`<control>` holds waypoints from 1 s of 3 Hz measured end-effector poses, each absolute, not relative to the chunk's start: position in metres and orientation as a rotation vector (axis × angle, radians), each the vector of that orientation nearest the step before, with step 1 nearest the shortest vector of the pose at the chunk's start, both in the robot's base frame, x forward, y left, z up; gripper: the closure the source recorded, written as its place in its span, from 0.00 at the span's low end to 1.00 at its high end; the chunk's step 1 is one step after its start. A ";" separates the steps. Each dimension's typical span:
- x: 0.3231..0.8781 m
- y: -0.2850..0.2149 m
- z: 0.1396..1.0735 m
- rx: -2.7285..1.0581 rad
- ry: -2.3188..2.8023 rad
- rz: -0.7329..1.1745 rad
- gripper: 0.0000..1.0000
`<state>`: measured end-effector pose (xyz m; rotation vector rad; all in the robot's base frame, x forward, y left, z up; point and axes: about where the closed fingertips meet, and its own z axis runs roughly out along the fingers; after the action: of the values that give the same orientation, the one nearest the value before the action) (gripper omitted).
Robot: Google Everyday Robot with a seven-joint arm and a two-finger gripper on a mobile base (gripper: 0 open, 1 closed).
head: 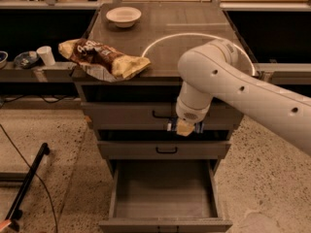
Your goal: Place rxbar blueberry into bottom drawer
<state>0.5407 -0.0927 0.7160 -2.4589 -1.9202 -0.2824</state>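
My gripper hangs in front of the cabinet's top drawer, just above the middle drawer. It is shut on the rxbar blueberry, whose dark blue ends stick out on either side of the tan fingertips. The bottom drawer is pulled open straight below the gripper, and its plain grey floor is bare. The bar is well above the drawer. My white arm reaches in from the right across the cabinet's front edge.
A brown-and-yellow chip bag lies on the cabinet top's left front corner, and a white bowl sits at the back. The two upper drawers are closed. A white cup stands on the left shelf. A black pole lies on the floor at left.
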 end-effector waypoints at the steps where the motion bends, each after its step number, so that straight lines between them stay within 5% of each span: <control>1: 0.528 -0.141 0.647 -2.450 -1.918 -0.220 1.00; 2: 0.499 -0.221 0.569 -2.338 -1.902 -0.191 1.00; 3: 0.499 -0.221 0.569 -2.328 -1.913 -0.190 1.00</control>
<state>0.4986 -0.2209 0.5685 -2.3278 -1.9130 -0.1902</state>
